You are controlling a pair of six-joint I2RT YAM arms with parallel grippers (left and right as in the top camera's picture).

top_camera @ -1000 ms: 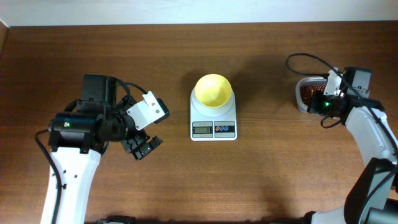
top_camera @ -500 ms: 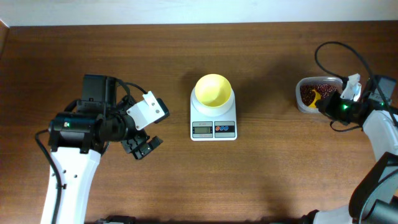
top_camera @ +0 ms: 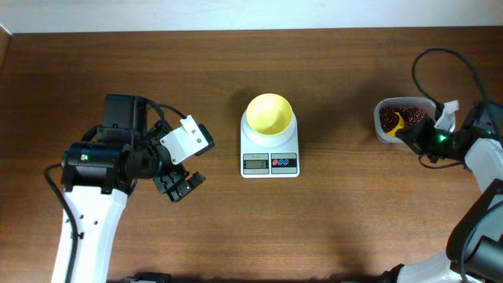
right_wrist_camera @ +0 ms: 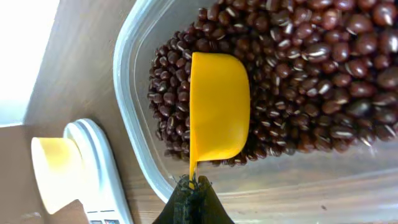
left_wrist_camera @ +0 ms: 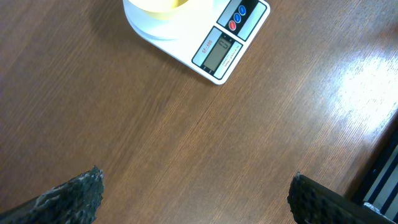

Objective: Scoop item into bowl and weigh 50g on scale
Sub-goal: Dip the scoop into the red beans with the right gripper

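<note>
Closest to me, the left pincer [top_camera: 181, 185] hangs spread wide over bare table [top_camera: 346, 220], a brown wood-grain top with a patch of glare in the left wrist view. On the right, the right pincer [top_camera: 402, 132] is pressed together on the thin handle of a yellow scoop [right_wrist_camera: 219, 109], whose cup lies on the beans [right_wrist_camera: 298, 74]. The beans fill a clear container [right_wrist_camera: 134, 124] near the table's right edge. Mid-table sits the white scale [top_camera: 269, 163], display side toward me, with the pale yellow bowl [top_camera: 269, 114] on its far half. Beyond the table's far edge runs a pale strip [top_camera: 236, 14].
</note>
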